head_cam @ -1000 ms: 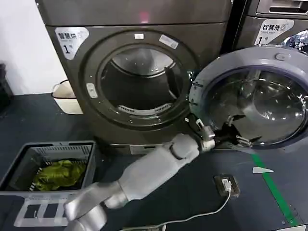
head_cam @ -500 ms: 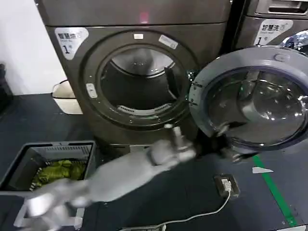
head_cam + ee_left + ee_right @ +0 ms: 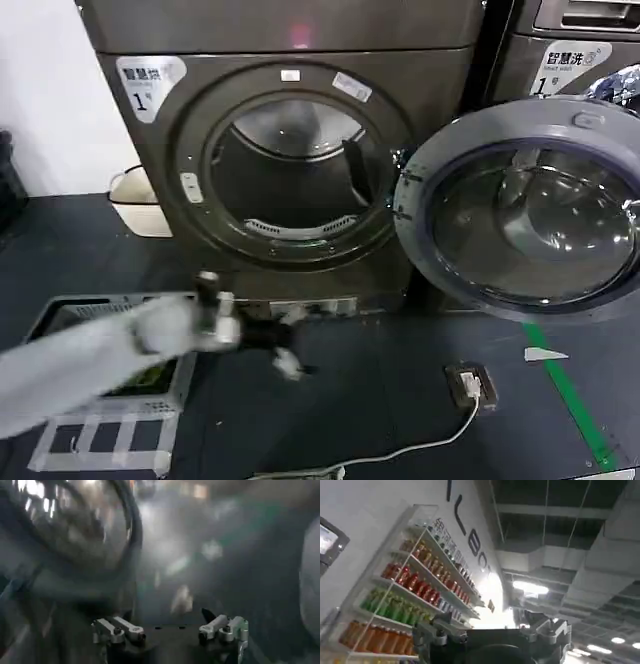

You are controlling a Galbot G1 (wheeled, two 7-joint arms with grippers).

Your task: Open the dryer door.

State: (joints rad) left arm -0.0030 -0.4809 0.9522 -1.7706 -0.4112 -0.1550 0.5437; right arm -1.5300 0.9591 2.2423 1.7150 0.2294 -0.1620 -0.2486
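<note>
Now, from the head I see the dryer door (image 3: 520,205) swung wide open at three o'clock of the drum opening (image 3: 292,170), grey inner face toward me. My left gripper (image 3: 285,350) sits low at six o'clock of that opening, touching nothing. Through the left wrist, its fingers (image 3: 125,630) are spread apart, empty. Through the right wrist, the right gripper (image 3: 492,630) points up at a shelf of bottles (image 3: 415,587), fingers apart, holding nothing.

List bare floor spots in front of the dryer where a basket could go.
Free: dark floor between the open dryer door and the cable box, and left of the white tub. Crowded: low left, where the left forearm sweeps over the laundry basket.
</note>
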